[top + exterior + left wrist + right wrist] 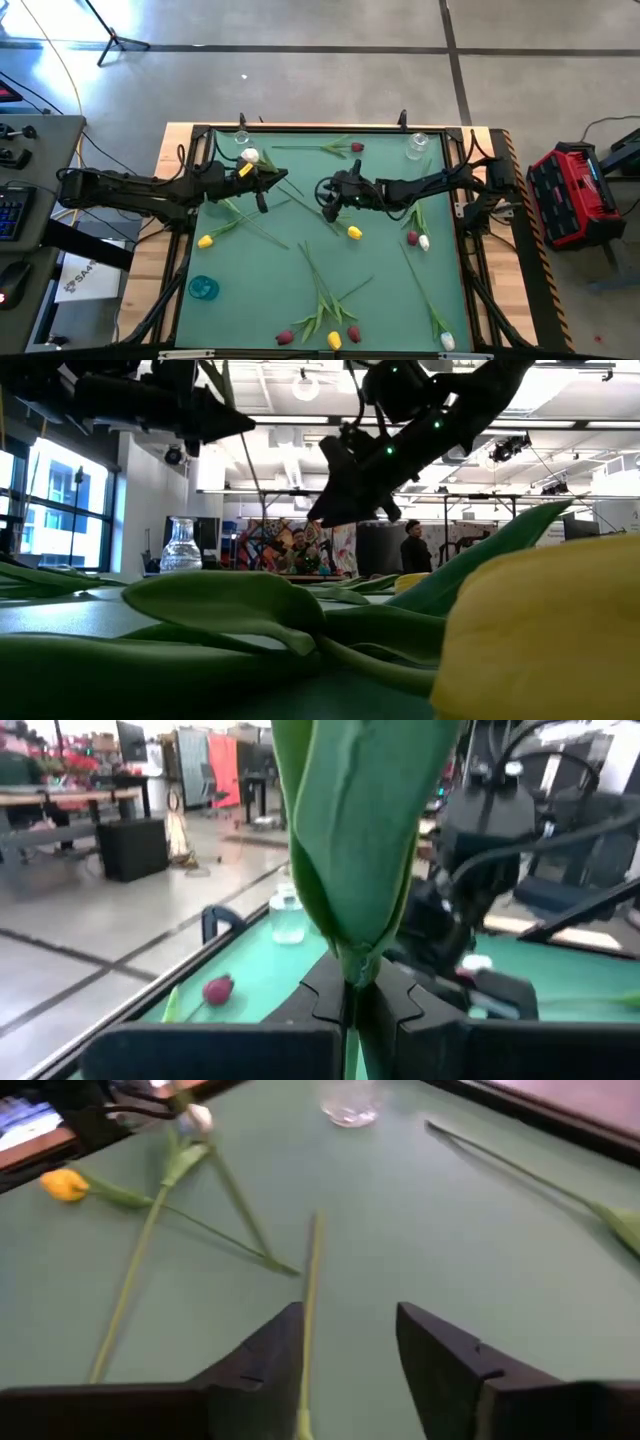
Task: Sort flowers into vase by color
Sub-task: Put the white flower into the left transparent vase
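- High view shows you the left hand [262, 178] at the far left of the counter [380, 290], clamped shut on a white tulip [247, 170].
- Its stem [308, 1295] runs right toward the right hand [330, 205].
- Right hand's fingers [440, 1350] stand parted, with no stem gripped.

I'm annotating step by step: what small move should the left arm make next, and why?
Probably carry the stem toward the clear vase: the left tool is shut on a green tulip stem, and the right tool stands open, apparently after a handover.
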